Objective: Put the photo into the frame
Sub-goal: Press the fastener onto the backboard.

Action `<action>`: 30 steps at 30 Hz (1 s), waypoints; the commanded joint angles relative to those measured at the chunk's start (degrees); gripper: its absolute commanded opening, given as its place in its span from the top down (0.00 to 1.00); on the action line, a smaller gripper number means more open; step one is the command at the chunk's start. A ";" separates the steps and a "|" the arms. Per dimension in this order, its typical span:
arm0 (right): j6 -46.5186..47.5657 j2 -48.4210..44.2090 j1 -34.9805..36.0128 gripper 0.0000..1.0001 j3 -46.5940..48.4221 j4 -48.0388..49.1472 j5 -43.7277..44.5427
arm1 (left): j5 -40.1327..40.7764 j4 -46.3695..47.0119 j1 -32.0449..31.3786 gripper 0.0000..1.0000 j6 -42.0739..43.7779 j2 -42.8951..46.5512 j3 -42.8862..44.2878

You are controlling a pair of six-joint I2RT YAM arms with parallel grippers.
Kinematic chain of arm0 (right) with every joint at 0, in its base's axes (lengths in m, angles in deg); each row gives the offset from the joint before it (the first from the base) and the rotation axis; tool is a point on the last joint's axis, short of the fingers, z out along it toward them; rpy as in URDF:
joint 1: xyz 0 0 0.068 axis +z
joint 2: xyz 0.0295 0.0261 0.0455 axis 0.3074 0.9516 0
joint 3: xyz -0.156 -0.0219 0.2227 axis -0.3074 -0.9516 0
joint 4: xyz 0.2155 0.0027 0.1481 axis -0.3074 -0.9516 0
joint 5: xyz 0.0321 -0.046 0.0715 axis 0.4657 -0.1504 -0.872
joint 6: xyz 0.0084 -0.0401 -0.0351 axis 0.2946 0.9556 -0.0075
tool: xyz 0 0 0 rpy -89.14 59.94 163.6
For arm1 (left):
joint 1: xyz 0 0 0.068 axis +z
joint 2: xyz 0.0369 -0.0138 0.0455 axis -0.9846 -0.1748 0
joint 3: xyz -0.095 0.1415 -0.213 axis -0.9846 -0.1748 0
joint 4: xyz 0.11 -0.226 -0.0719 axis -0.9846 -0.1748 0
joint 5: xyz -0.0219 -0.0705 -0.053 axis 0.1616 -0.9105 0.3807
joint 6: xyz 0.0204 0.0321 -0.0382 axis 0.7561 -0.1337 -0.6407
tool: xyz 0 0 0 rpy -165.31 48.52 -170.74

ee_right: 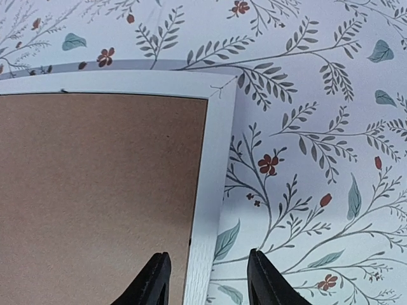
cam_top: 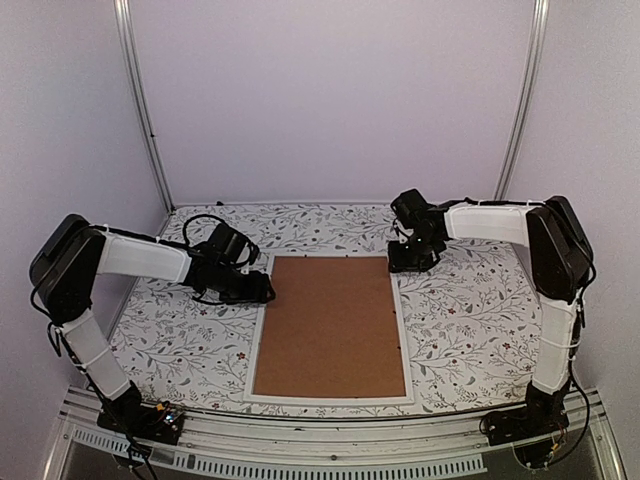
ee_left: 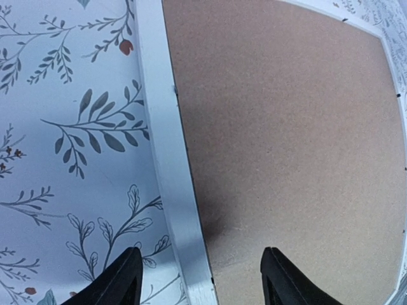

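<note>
Left gripper (cam_top: 266, 290) and right gripper (cam_top: 410, 264) hover open above the upper corners of the frame (cam_top: 330, 399), face down mid-surface (cam_top: 470, 320), backing (cam_top: 332, 325) seated, photo unseen; any next handling likely demands even, simultaneous work at both corners.

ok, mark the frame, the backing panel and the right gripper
frame (ee_left: 173, 165), left wrist view, left rail.
backing panel (cam_top: 332, 325), top view, centre.
right gripper (ee_right: 208, 267), right wrist view, between fingertips.
</note>
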 commanded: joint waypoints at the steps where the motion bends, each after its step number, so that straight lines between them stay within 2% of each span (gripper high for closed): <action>1: 3.21 5.17 -0.43 0.56 4.41 -6.18 4.40 | -0.63 0.69 -0.52 0.33 0.60 1.31 0.40; 30: 4.26 11.39 -0.51 0.57 7.61 -7.10 3.12 | -0.11 0.47 -0.79 0.31 0.69 0.43 -0.10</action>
